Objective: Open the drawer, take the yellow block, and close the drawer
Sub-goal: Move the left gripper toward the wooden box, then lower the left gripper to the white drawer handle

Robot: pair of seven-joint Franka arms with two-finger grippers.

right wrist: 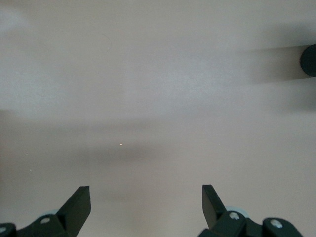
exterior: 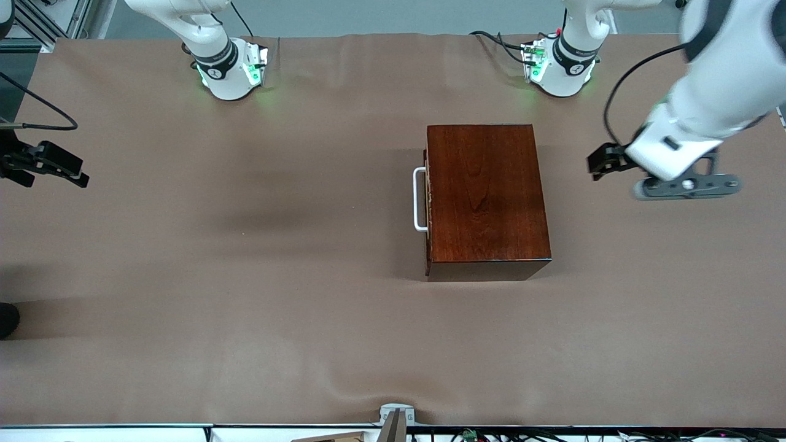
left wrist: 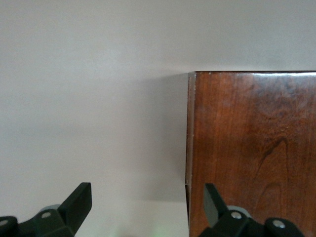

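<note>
The dark reddish-brown wooden box (exterior: 485,196) stands mid-table. Its drawer is pushed in, so only the white bar handle (exterior: 419,199) shows, on the box face turned toward the right arm's end. The yellow block is hidden. My left gripper (exterior: 600,163) is open and empty, up over the cloth beside the box at the left arm's end. In the left wrist view the gripper (left wrist: 147,197) looks down on an edge of the box (left wrist: 252,148). My right gripper (exterior: 75,170) is open and empty, over the cloth at the right arm's end (right wrist: 145,197), well away from the box.
A brown cloth (exterior: 245,276) covers the whole table. A dark round object (exterior: 7,319) sits at the table's edge at the right arm's end and shows in the right wrist view (right wrist: 309,59). Cables lie near the arm bases.
</note>
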